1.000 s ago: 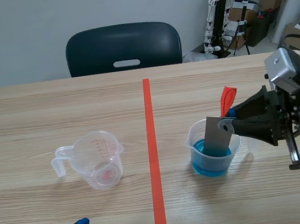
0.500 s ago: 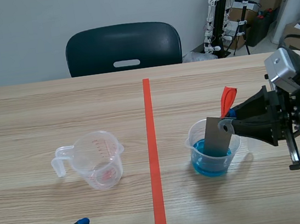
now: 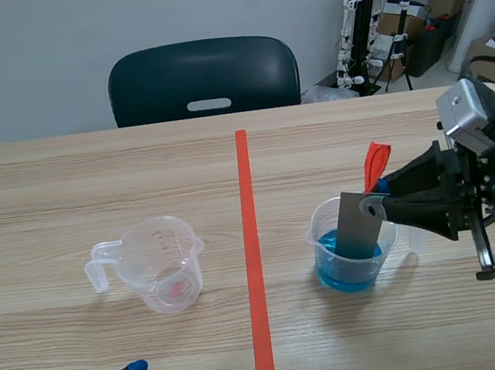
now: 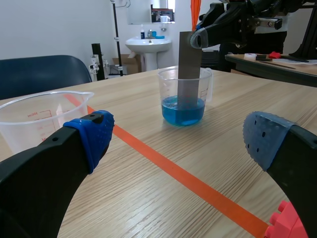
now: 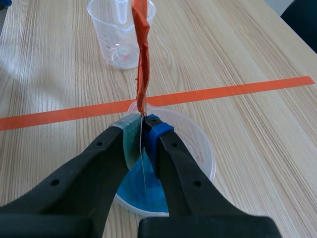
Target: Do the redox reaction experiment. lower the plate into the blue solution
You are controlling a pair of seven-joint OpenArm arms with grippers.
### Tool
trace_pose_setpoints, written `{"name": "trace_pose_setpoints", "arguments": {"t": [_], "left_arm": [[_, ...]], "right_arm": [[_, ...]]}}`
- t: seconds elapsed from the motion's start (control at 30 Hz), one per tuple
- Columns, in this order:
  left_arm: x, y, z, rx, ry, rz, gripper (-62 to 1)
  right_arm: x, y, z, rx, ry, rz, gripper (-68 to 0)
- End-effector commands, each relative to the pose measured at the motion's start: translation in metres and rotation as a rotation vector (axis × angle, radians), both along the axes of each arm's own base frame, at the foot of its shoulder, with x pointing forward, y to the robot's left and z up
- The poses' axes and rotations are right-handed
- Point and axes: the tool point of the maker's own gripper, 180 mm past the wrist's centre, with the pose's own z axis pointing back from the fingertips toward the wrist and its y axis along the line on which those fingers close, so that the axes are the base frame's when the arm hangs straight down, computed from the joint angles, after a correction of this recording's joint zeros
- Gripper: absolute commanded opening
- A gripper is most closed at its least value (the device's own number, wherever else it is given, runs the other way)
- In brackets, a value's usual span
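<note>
Two arms, one working | right gripper (image 3: pixel 380 207) clamped on plate (image 3: pixel 359 225) top | plate upright, lower end dipped in cup's (image 3: pixel 314 234) blue liquid (image 3: pixel 336 271) | advice: descend slowly, vertical, clear of rim | left gripper (image 4: pixel 181 138) fingers apart, holding nothing

Right hand (image 3: pixel 378 207) clamped, seemingly level; left hand (image 4: pixel 178 140) agape.

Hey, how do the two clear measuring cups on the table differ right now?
The right cup holds blue solution; the left cup holds none. The right cup has the grey plate standing in it, pinched by the right gripper; nothing stands in the left cup. Both are clear and upright.
</note>
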Motion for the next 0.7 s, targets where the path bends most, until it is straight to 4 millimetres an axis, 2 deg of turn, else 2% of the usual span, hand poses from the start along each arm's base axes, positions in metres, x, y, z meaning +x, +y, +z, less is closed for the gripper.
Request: {"name": "trace_pose_setpoints", "arguments": {"t": [0.0,0.67], "left_arm": [[-0.0029,0.0028,0.01,-0.031,-0.038,0.0,-5.6],[-0.0028,0.0028,0.01,-0.031,-0.038,0.0,-5.6]], "right_arm": [[0.0035,0.0018,0.0092,0.028,-0.015,0.001,-66.9],[0.0032,0.0015,0.0074,0.022,-0.014,-0.001,-66.9]]}}
